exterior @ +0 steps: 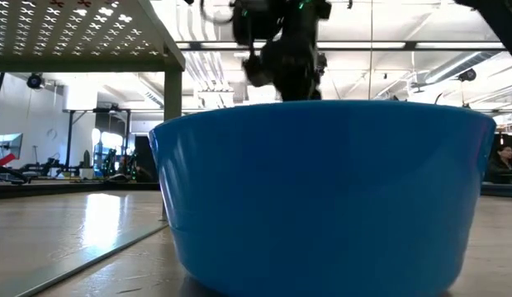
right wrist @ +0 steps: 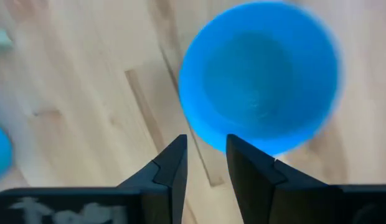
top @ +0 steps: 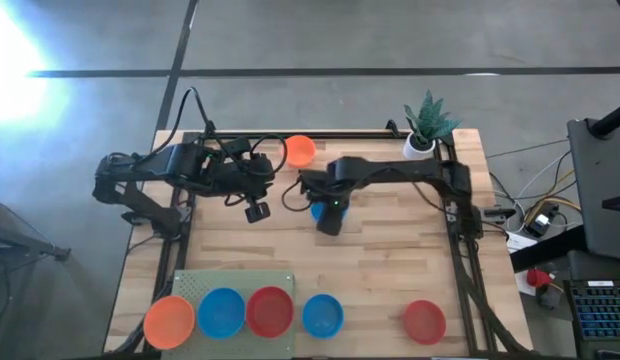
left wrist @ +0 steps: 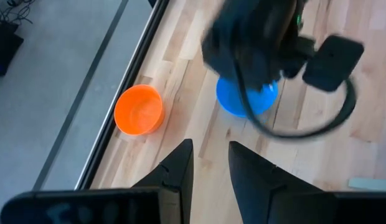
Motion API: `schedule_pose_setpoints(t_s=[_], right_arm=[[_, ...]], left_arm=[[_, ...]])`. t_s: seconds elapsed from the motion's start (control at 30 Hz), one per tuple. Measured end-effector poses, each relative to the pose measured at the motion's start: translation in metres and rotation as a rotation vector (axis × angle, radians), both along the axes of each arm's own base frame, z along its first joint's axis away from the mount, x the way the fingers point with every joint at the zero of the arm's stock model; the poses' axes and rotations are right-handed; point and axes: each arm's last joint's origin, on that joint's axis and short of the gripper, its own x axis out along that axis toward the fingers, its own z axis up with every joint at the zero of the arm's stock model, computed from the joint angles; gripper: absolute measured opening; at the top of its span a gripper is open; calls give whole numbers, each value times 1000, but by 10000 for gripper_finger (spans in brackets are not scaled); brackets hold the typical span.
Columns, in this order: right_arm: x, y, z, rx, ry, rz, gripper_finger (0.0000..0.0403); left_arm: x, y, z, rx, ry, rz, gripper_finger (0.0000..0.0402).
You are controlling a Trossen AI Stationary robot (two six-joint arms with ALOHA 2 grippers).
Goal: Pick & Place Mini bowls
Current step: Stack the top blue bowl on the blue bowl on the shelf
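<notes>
Near the middle of the pale wooden slatted table (top: 390,260), the right gripper (right wrist: 205,163) hangs over a small round blue plastic bowl (right wrist: 261,74), its two dark fingers a narrow gap apart and holding nothing, with the bowl's near rim just beyond their tips. I cannot tell whether the fingers are about to straddle the rim or which way the gripper is moving. In the high view the arm's wrist covers most of this bowl, so only a sliver of blue shows. The left gripper (left wrist: 210,163) waits just left of the table's middle, its fingers likewise slightly parted and empty, looking across at a small orange plastic bowl (top: 300,151) by the far edge. Along the near edge sits a row: an orange bowl (top: 169,321), a blue bowl (top: 222,313) and a red bowl (top: 270,311) on or beside a pale green perforated mat (top: 233,285), then a second blue bowl (top: 322,315) and a second red bowl (top: 424,321) on bare wood, likely the placing line. Seven bowls are visible; any others are out of sight. A small white pot with a green plant (top: 425,125) stands at the far right corner.
</notes>
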Motion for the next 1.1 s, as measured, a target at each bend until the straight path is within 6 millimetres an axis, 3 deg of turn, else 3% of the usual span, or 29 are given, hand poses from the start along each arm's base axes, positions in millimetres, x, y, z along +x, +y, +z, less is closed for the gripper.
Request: schedule_pose_setpoints(t_s=[0.43, 0.67, 1.1], right_arm=[[-77, 4, 118, -174, -306, -184, 86], [-106, 10, 151, -203, -434, -145, 76], [-156, 26, 194, -215, -614, -50, 82]], left_arm=[[9, 0, -3, -38, -41, 50, 94], [42, 7, -20, -83, -63, 147, 94], [85, 37, -63, -261, -91, 539, 94]])
